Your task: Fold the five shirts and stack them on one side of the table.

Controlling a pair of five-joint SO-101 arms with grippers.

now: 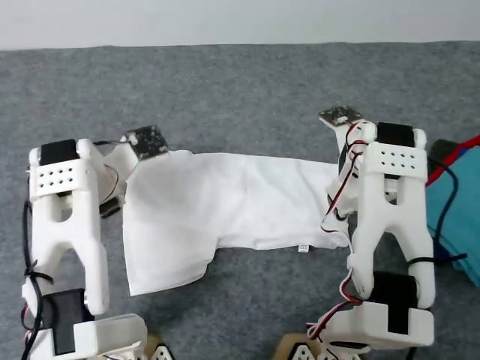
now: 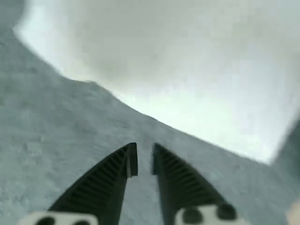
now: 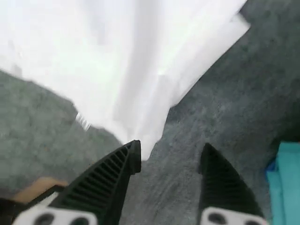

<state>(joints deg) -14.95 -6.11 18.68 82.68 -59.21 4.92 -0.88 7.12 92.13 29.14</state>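
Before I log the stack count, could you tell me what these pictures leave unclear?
White shirt: one end, high view, hidden under the right arm.
Teal garment: high view, cut off by the edge, partly behind that arm.
Shirt folds: left wrist view, blurred.
Hem tag: high view, too small.

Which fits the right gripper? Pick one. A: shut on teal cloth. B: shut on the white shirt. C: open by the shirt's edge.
C: the right gripper stands wide open, bare grey mat between its fingers, the white shirt beside one fingertip.
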